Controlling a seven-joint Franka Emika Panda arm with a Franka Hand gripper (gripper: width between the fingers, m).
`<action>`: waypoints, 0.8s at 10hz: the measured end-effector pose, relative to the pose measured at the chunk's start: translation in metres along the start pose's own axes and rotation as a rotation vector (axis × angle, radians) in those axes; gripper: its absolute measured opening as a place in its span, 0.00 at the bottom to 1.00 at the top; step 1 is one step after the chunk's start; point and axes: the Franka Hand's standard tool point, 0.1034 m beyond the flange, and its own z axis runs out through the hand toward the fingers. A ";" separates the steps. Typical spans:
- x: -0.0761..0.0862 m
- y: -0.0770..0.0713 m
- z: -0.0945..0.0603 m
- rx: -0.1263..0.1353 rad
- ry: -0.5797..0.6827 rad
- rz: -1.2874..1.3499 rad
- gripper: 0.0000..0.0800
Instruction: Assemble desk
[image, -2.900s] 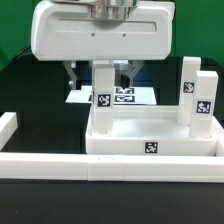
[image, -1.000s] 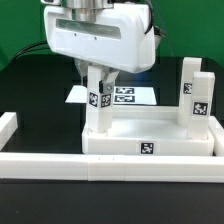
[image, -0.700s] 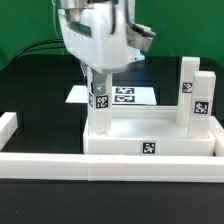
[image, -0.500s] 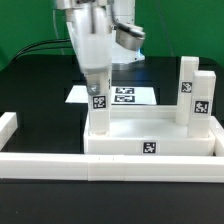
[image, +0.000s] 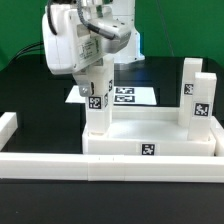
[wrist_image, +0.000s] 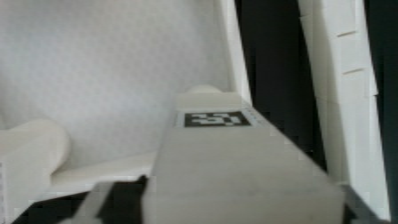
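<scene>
One tabletop (image: 150, 140), three upright legs (image: 97, 100), gripper (image: 92, 88) around one, jaw state unclear

The white desk top (image: 150, 140) lies flat like a tray, with a black-and-white tag on its front side. One white leg (image: 96, 105) stands up in its corner on the exterior view's left. Two more legs (image: 197, 95) stand at the other end, each with a tag.

exterior view low, frontal, wrist view close (both show leg (image: 97, 104))
</scene>
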 end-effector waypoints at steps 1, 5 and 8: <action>-0.001 0.000 0.001 -0.010 0.008 -0.065 0.64; -0.012 -0.004 0.001 -0.025 0.016 -0.409 0.81; -0.011 -0.004 0.001 -0.026 0.016 -0.599 0.81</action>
